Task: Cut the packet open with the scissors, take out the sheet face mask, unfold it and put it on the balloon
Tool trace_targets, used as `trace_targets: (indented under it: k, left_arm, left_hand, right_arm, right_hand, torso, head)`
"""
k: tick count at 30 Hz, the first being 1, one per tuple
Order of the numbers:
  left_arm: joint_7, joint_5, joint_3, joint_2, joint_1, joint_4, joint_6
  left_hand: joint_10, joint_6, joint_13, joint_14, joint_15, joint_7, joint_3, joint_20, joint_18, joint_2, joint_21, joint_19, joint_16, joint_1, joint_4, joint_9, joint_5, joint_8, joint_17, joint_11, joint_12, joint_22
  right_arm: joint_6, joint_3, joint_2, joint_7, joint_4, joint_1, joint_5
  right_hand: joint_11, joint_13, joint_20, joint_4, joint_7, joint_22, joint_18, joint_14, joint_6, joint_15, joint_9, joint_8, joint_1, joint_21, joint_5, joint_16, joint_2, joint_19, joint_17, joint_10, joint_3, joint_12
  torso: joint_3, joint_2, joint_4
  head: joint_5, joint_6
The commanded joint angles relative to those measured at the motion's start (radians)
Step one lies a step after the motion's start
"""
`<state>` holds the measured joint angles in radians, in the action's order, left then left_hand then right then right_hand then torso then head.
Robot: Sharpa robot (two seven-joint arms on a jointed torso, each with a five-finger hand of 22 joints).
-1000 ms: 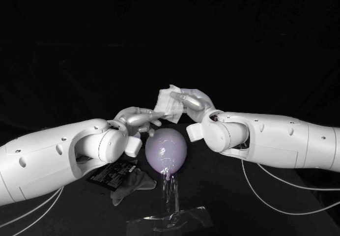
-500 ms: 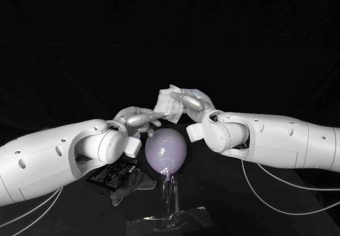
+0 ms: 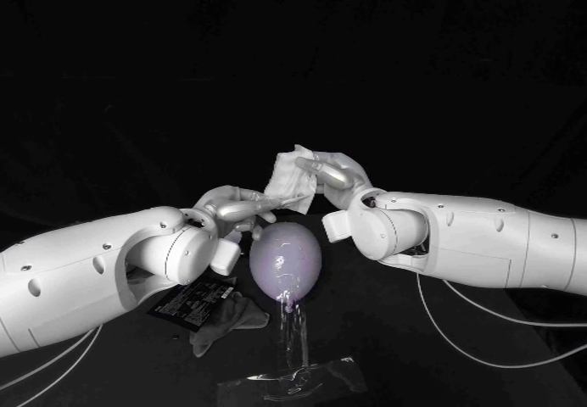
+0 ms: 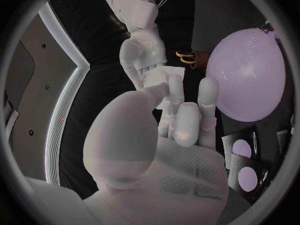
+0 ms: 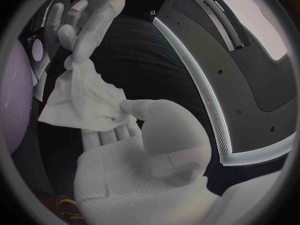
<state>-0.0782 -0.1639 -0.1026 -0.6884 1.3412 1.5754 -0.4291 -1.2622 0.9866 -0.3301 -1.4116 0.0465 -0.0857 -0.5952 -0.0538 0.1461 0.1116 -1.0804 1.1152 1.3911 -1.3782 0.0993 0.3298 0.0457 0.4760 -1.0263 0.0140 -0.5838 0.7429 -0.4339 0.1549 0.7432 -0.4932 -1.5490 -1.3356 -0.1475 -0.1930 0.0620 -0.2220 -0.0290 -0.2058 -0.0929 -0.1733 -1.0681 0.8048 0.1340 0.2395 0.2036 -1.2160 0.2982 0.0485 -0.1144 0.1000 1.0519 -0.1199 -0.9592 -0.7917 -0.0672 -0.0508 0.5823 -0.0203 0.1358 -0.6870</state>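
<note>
Mask (image 3: 291, 174) btwn L robot hand (image 3: 238, 206) & R robot hand (image 3: 337, 176), by balloon (image 3: 284, 259)

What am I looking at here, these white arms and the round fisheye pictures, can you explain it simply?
This is a robot with two white arms, each ending in a silver hand. The square picture is taken from its head, looking down at a black table. The two round pictures come from cameras at the wrists, behind each hand. The left hand and the right hand hold a white sheet face mask between them in the air. The left one pinches a corner with its fingers. Just below the mask is a pale purple balloon on a clear stand. A black packet lies on the table beside the balloon. The left wrist picture also shows yellow-handled scissors.
</note>
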Motion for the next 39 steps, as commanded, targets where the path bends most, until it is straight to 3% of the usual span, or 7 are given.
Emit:
trace_targets:
  k: [1, 19, 39]
  left_arm:
    - [-0.021, -0.033, 0.001, 0.0, 0.0, 0.0, 0.037]
    - [-0.04, -0.045, 0.001, -0.003, 0.0, -0.006, 0.076]
    - [-0.076, -0.061, 0.001, -0.003, -0.001, -0.028, 0.145]
  left_hand:
    - [-0.014, -0.004, 0.001, -0.002, 0.006, 0.001, -0.011, 0.001, 0.008, 0.002, -0.006, 0.005, 0.004, -0.009, -0.005, 0.072, 0.003, 0.035, 0.0, -0.007, 0.007, 0.001]
    - [-0.016, -0.006, 0.001, -0.003, 0.006, 0.001, -0.015, 0.002, 0.008, 0.002, -0.009, 0.007, 0.005, -0.01, -0.006, 0.077, 0.003, 0.038, -0.002, -0.007, 0.007, 0.004]
    - [-0.019, -0.012, 0.002, -0.008, 0.007, 0.001, -0.027, 0.003, 0.005, 0.011, -0.021, 0.016, 0.01, -0.012, -0.01, 0.092, 0.003, 0.047, -0.011, -0.007, 0.007, 0.021]
  right_arm:
    - [0.014, -0.002, -0.003, -0.015, 0.005, -0.004, 0.009]
    - [0.013, -0.003, -0.009, -0.009, 0.025, -0.023, 0.014]
    - [0.011, -0.005, -0.011, -0.007, 0.038, -0.064, 0.023]
  right_hand:
    - [-0.001, 0.001, 0.0, -0.006, -0.046, 0.001, -0.01, 0.002, -0.005, -0.001, 0.002, -0.002, -0.008, -0.002, 0.0, 0.004, 0.0, 0.005, 0.0, 0.006, 0.001, 0.004]
    - [-0.001, 0.001, 0.0, -0.006, -0.046, 0.002, -0.01, 0.001, -0.004, -0.002, 0.002, -0.001, -0.009, -0.002, 0.0, 0.003, 0.0, 0.006, 0.0, 0.005, 0.001, 0.004]
    - [-0.001, 0.001, 0.0, -0.005, -0.046, 0.003, -0.01, 0.0, -0.003, -0.002, 0.003, -0.001, -0.009, -0.003, 0.0, 0.003, 0.0, 0.007, 0.0, 0.003, 0.001, 0.003]
  torso:
    - [-0.0002, 0.0, -0.0001]
    - [0.0001, 0.0, 0.0003]
    - [0.0001, 0.0, -0.0002]
  head:
    - [0.0, 0.0]
    - [0.001, 0.008]
    - [0.003, 0.018]
